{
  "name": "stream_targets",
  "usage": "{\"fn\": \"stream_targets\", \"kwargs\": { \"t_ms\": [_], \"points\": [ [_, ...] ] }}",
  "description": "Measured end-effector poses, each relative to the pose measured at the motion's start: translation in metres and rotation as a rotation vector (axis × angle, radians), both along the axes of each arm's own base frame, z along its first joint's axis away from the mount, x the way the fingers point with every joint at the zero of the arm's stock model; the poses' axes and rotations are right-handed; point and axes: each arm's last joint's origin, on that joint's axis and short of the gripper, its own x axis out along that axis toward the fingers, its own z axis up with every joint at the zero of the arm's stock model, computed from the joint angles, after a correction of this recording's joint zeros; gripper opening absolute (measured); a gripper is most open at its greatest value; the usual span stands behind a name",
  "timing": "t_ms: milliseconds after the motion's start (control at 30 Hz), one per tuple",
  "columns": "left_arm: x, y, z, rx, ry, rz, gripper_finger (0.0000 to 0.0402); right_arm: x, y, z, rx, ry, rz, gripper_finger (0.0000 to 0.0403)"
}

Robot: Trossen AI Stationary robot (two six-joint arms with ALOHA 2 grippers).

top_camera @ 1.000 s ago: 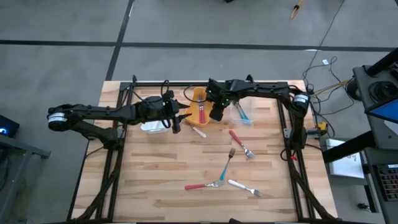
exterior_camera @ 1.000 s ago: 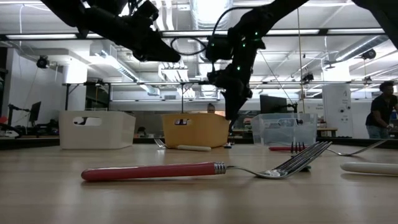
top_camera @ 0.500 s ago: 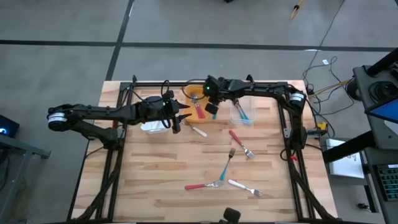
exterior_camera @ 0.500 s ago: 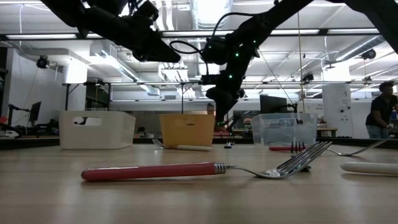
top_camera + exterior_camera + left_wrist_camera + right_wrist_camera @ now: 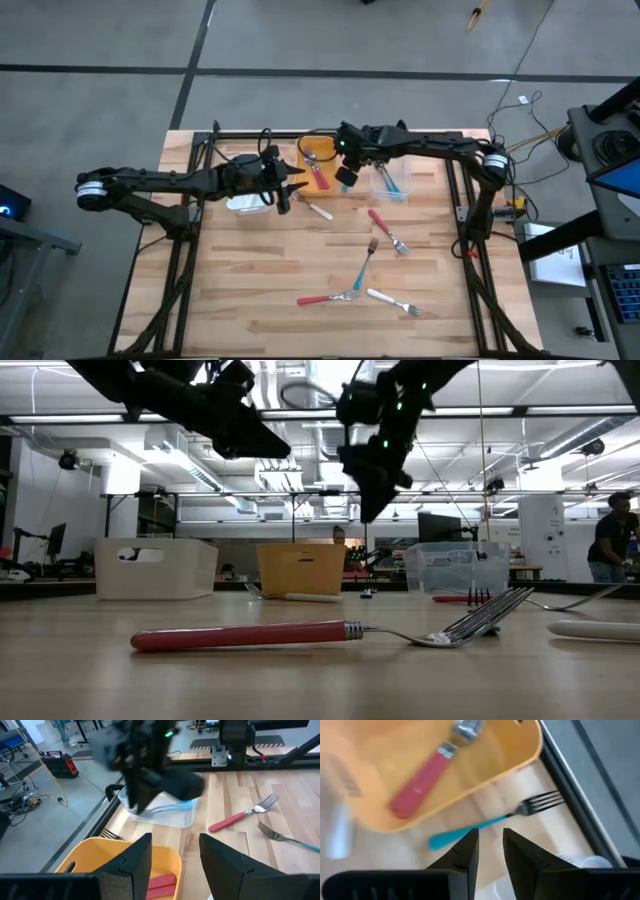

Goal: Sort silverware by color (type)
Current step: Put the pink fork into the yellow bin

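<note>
The silverware has silver heads and red, teal or white handles. Two red-handled pieces lie in the orange bin (image 5: 312, 152). A teal fork (image 5: 485, 822) lies on the table beside that bin. Teal pieces (image 5: 392, 180) lie in the clear bin (image 5: 186, 815). On the table lie a white-handled piece (image 5: 319, 210), two red forks (image 5: 386, 230) (image 5: 325, 298), a teal fork (image 5: 362, 266) and a white fork (image 5: 393, 300). My right gripper (image 5: 491, 850) is slightly open and empty, above the orange bin's near right end (image 5: 345, 176). My left gripper (image 5: 175, 855) is open and empty, just left of the orange bin (image 5: 287, 188).
A white bin (image 5: 247, 198) stands left of the orange bin, under my left arm. A black frame (image 5: 330, 134) runs along the table's far edge and sides. The table's near left half (image 5: 240, 290) is bare wood. A person (image 5: 612, 540) stands in the room beyond.
My right gripper has first gone a little toward the table's left, low by the orange bin, then risen well above it. The orange bin has shifted a little.
</note>
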Motion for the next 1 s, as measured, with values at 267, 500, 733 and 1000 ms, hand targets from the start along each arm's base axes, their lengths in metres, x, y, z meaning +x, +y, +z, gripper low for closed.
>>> {"fn": "stream_targets", "kwargs": {
  "t_ms": [267, 500, 733, 1000],
  "points": [
    [0.002, 0.0, 0.006, -0.023, -0.055, 0.008, 0.0145, -0.004, 0.069, 0.037, 0.109, -0.121, 0.052, 0.0079],
    [0.002, 0.0, 0.008, -0.09, -0.09, 0.028, 0.0145, -0.008, 0.134, 0.053, 0.232, -0.183, 0.099, 0.0079],
    [0.002, 0.0, 0.007, -0.161, -0.109, 0.048, 0.0145, -0.014, 0.186, 0.052, 0.319, -0.16, 0.118, 0.0079],
    [0.003, -0.005, 0.006, -0.362, -0.168, 0.09, 0.0145, -0.031, 0.224, 0.047, 0.367, -0.061, 0.089, 0.0079]
  ]
}}
